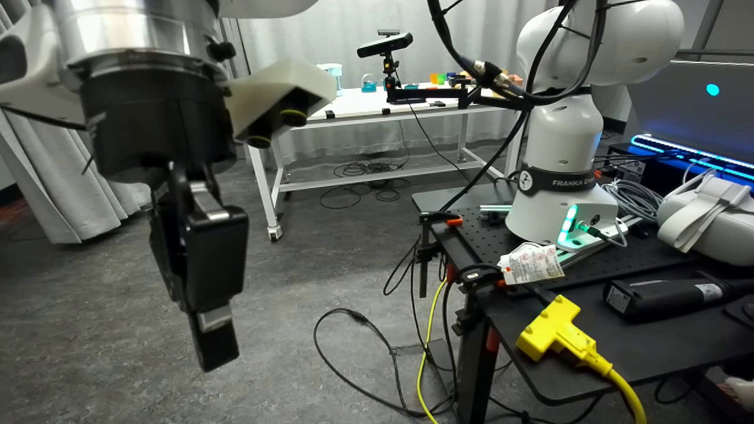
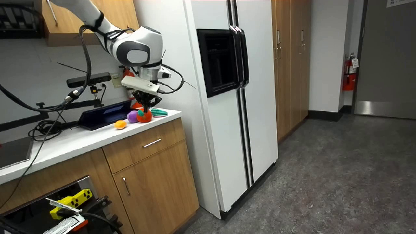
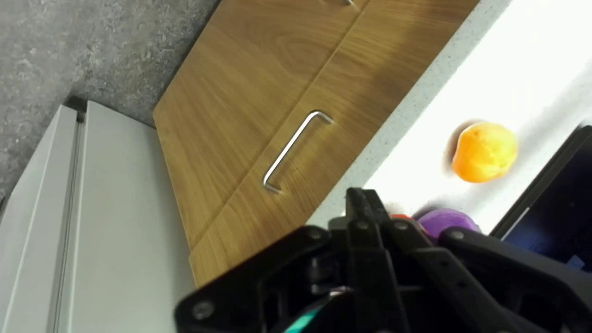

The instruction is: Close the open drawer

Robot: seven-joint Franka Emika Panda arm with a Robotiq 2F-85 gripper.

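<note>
While the fingers (image 3: 356, 208) press together, apparently on nothing, beneath the table edge (image 3: 408, 111) beyond them the drawer (image 3: 318, 151) sits flush in its cabinet (image 3: 245, 97); closing seems finished, so the next move likely calls for backing clear.

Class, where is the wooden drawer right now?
In an exterior view, the drawer sits under the white countertop, above the cabinet door, left of the fridge.

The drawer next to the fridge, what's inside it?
Nothing inside shows: the drawer is shut, so any contents are covered. Only its wooden front and silver handle can be seen.
</note>
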